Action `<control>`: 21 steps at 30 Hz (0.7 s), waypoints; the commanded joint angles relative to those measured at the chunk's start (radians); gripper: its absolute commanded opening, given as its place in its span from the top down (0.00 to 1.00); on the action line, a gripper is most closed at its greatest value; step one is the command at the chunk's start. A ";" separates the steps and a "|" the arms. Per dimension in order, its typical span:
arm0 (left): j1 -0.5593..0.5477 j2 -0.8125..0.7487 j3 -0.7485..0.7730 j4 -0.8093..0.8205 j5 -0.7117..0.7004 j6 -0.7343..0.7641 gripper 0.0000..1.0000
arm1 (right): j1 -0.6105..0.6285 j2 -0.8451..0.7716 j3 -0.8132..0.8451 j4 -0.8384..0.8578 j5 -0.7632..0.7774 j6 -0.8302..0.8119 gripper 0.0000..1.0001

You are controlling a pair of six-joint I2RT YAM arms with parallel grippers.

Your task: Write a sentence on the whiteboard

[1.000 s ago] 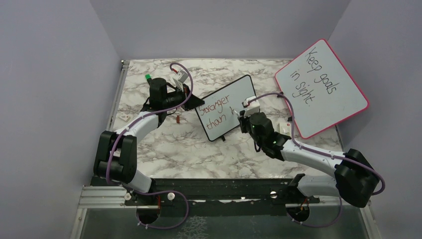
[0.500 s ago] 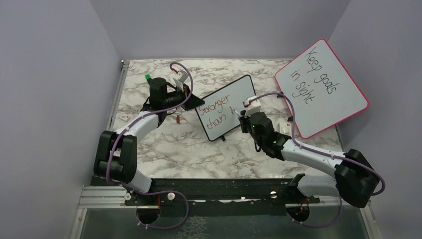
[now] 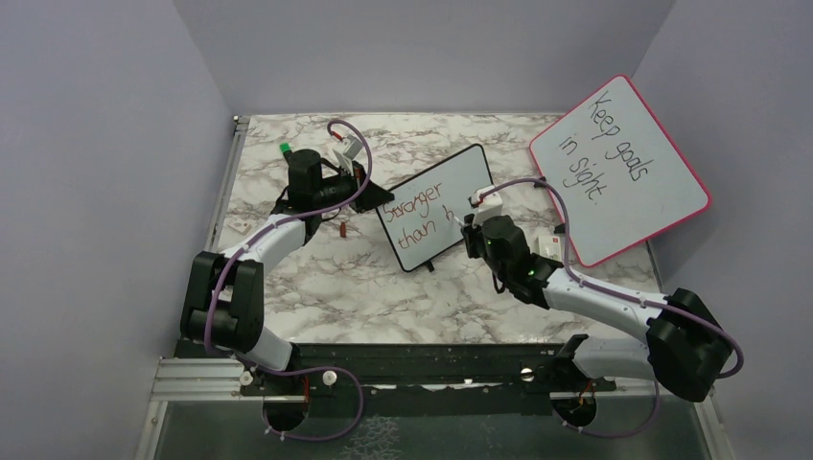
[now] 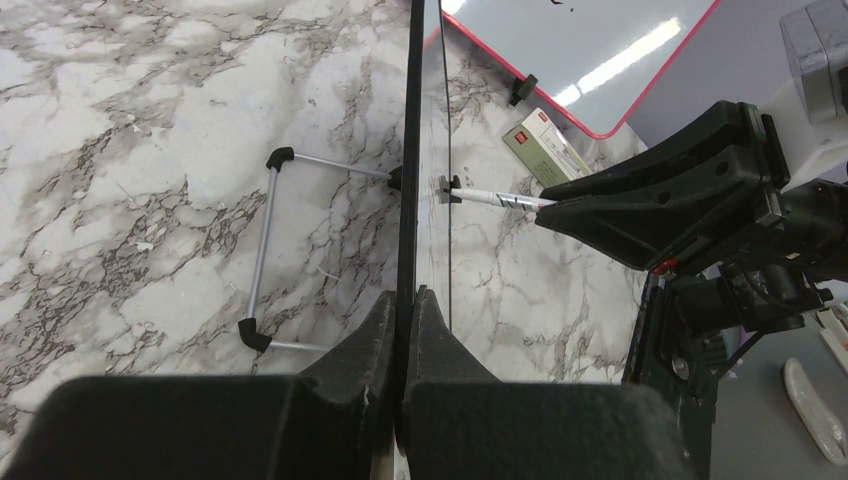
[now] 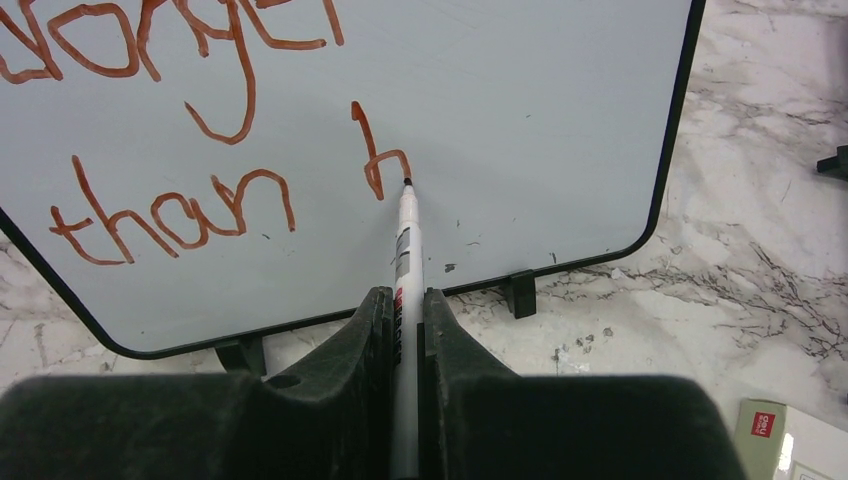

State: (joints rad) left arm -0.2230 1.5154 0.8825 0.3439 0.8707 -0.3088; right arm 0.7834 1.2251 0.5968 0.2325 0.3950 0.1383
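The whiteboard [image 3: 458,182] stands tilted at mid-counter [image 3: 316,278]. The left claw [image 4: 408,300] is closed on its left edge and steadies it. The right claw [image 5: 405,300] is narrow and grips a marker [image 5: 405,235], whose long axis points straight ahead into the board face. The tip touches the end of the "h" in the second line of the sentence [image 5: 180,215]. Blank surface lies to the right of the tip. A small box [image 4: 545,152] lies nearby; its contents are not visible.
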 commanded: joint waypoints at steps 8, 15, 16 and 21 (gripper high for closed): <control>-0.006 0.039 -0.017 -0.117 -0.062 0.065 1.00 | -0.006 -0.015 0.000 -0.049 -0.118 -0.016 0.99; -0.006 0.037 -0.017 -0.118 -0.062 0.066 1.00 | -0.006 -0.024 -0.002 -0.051 -0.093 -0.015 0.99; -0.006 0.037 -0.017 -0.118 -0.062 0.068 1.00 | -0.005 -0.027 0.000 -0.051 -0.092 -0.015 0.99; -0.006 0.039 -0.014 -0.125 -0.064 0.074 1.00 | -0.006 -0.049 -0.008 -0.042 -0.036 -0.014 0.99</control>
State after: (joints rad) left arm -0.2230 1.5154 0.8829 0.3428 0.8711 -0.3073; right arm 0.7788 1.2064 0.5968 0.1936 0.3309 0.1299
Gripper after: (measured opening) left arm 0.025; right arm 0.165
